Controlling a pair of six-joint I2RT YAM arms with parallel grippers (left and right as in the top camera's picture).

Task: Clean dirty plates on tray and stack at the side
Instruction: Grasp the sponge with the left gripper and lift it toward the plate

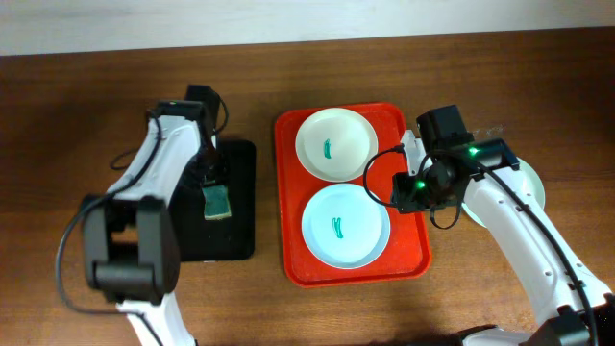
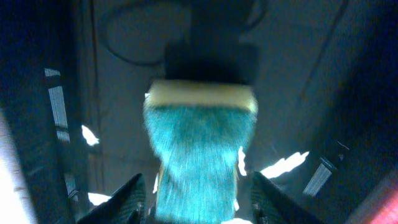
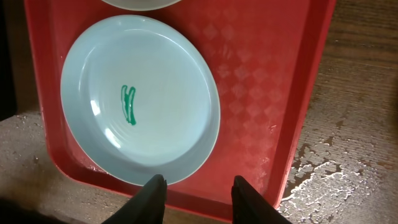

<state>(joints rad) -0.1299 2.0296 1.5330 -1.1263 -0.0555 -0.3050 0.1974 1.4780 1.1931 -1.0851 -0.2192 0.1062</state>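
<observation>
First, overhead, tray (image 1: 288,192): red, mid-desk; carrying two of the dirty plates
Overhead, white plate (image 1: 334,144): on the far half of the tray; green smear at centre
Overhead, pale blue plate (image 1: 346,226): on the near half, just beside the white plate; green smear at centre
Overhead, third plate (image 1: 531,187): on the desk (image 1: 77,115) right of the tray; mostly hidden under the right arm (image 1: 519,231)
Overhead, black tray (image 1: 240,231): left of the red one, apart from it; sponge (image 1: 216,202) lying on it
Overhead, left gripper (image 1: 211,181): down over the sponge
Overhead, right gripper (image 1: 411,178): seen above the tray's right rim, beside both plates
Left wrist, sponge (image 2: 199,155): teal with a yellow layer at the far end; blurred
Left wrist, left gripper (image 2: 199,205): fingers (image 2: 130,202) one at each side of the sponge; pinching it or just clear of it, cannot tell
Right wrist, pale blue plate (image 3: 140,99): flat on the tray (image 3: 261,93); bare red to its right
Right wrist, right gripper (image 3: 198,196): fingers (image 3: 155,196) spread, nothing between them; tips over the tray's rim, just past the plate's edge
Right wrist, desk (image 3: 348,155): wet patches beside the tray's rim
</observation>
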